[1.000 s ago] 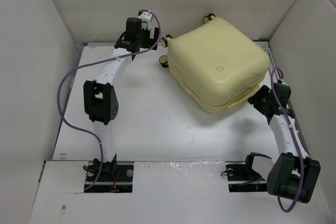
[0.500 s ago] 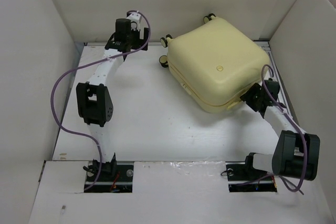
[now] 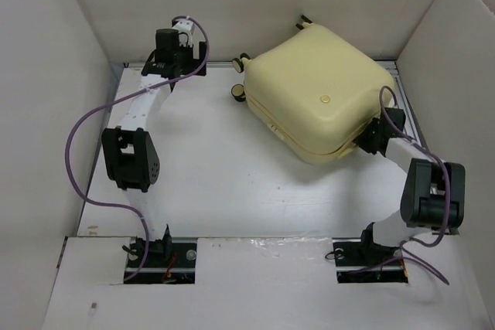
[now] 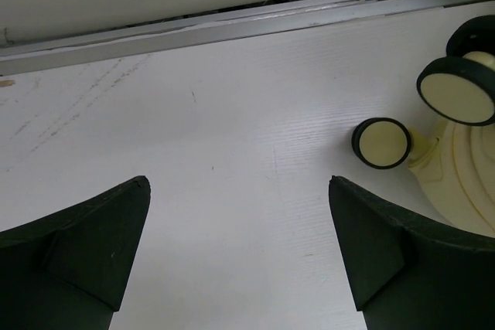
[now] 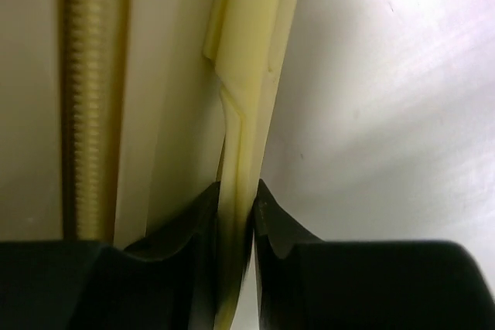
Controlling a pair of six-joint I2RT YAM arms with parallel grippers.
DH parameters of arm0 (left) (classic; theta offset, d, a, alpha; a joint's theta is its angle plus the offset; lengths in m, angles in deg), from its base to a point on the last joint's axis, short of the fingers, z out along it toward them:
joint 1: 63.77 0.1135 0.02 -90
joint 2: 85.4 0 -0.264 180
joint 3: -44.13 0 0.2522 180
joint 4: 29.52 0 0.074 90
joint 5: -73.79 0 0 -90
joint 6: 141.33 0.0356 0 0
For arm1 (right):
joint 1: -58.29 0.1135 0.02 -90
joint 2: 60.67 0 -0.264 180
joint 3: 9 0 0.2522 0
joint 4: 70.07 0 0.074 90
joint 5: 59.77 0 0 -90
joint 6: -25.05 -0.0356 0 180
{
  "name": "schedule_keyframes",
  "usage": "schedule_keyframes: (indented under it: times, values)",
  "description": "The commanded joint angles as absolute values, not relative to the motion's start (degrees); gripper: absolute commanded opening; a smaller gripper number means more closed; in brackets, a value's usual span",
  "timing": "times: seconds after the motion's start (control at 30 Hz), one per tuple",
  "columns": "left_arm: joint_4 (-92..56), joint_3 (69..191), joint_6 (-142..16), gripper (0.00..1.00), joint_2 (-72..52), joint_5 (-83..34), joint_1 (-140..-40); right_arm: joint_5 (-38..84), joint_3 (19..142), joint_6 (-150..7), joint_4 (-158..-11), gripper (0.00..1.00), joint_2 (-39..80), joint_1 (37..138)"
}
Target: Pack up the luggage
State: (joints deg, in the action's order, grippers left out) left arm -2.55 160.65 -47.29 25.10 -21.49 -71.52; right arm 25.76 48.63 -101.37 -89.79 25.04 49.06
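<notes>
At the near right corner of the luggage (image 3: 321,98), the right tool (image 5: 236,206) is clamped on its yellow carry handle. The luggage lies shut, flat on the bench (image 3: 224,168). Left of its wheels (image 4: 381,143), the left tool (image 4: 238,185) hangs with its fingers wide apart, touching nothing.

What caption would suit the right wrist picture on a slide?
Right end effector pinching the pale yellow carry handle of the luggage.
</notes>
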Motion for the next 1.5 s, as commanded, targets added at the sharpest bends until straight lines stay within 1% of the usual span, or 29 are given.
schedule_keyframes:
  times: [0.0,0.03,0.07,0.13,0.17,0.2,0.3,0.33,0.4,0.5,0.57,0.63,0.7,0.83,0.93,1.03,1.1,1.17,1.33,1.4,1.43,1.47]
  values:
    - [-3.46,160.11,-46.58,0.97,19.36,-23.33,-70.46,17.16,53.43,-84.67,-87.34,0.0,33.53,50.47]
    - [-3.46,159.41,-45.8,0.97,18.58,-23.94,-70.45,10.26,54.75,-81.16,-88.91,0.0,34.94,50.47]
    - [-2.94,158.71,-44.92,0.97,17.62,-24.47,-69.93,6.45,56.24,-73.9,-90.75,0.0,36.43,50.47]
    - [-2.93,157.31,-43.87,0.97,16.56,-26.58,-68.7,-0.41,61.69,-66.13,-96.28,0.0,40.22,51.17]
    - [-2.93,156.78,-43.16,0.97,16.03,-27.37,-68.69,0.26,63.28,-62.53,-102.14,0.0,40.75,53.61]
    - [-2.41,156.25,-41.59,0.97,14.98,-28.24,-67.21,1.65,65.73,-55.53,-104.63,0.0,40.75,55.2]
    - [-1.09,154.75,-36.94,0.97,12.87,-33.34,-64.75,3.6,67.77,-44.43,-111.24,0.0,39.7,60.64]
    - [-0.56,153.97,-35.52,0.97,12.34,-34.92,-64.21,3.6,67.77,-42.82,-112.29,0.0,38.22,60.66]
    - [0.22,152.48,-32.88,0.97,10.67,-34.93,-64.21,1.24,67.77,-42.01,-113.18,0.0,37.07,59.97]
    - [0.76,149.93,-28.31,0.97,9.09,-33.44,-64.21,1.23,67.25,-41.4,-113.18,0.0,35.31,58.38]
    - [1.46,148.78,-26.72,0.97,8.29,-33.44,-64.21,3.59,69.34,-40.08,-114.76,0.0,35.3,57.68]
    - [1.46,147.11,-26.19,0.99,7.76,-33.44,-64.21,11.74,71.28,-39.03,-117.56,0.0,35.3,57.68]
    - [1.46,146.58,-26.19,0.99,7.76,-31.52,-64.21,16.16,73.66,-39.63,-117.58,0.0,37.41,56.28]
    - [0.06,145.78,-26.72,0.99,10.3,-28.26,-64.21,14.59,77.69,-43.5,-113.46,0.0,42.68,50.83]
    - [0.58,147.36,-26.72,0.97,14.08,-25.7,-67.19,14.59,84.98,-44.12,-113.45,0.0,47.25,51.78]
    - [1.2,146.84,-25.93,0.96,16.2,-25.7,-71.4,15.64,92.26,-43.24,-113.45,0.0,50.06,56.61]
    - [1.2,144.22,-25.32,0.94,16.2,-26.66,-73.51,15.03,95.97,-42.45,-113.97,0.0,51.38,59.59]
    - [-0.11,141.58,-24.44,0.93,14.63,-29.29,-76.07,13.89,100.46,-42.45,-114.5,0.0,53.23,60.31]
    - [-2.93,130.68,-21.88,0.9,6.91,-32.91,-79.5,4.58,104.94,-44.38,-112.31,0.0,55.51,60.93]
    - [-2.15,127.52,-20.05,0.88,4.17,-34.92,-82.22,0.98,107.32,-46.22,-110.99,0.0,56.22,61.46]
    - [-2.14,123.94,-18.3,0.87,2.77,-34.93,-83.53,-2.25,108.02,-47.19,-109.25,0.0,56.92,62.24]
    - [-2.14,122.25,-17.67,0.87,-0.29,-34.93,-87.2,-3.16,108.64,-49.46,-108.19,0.0,56.93,63.46]
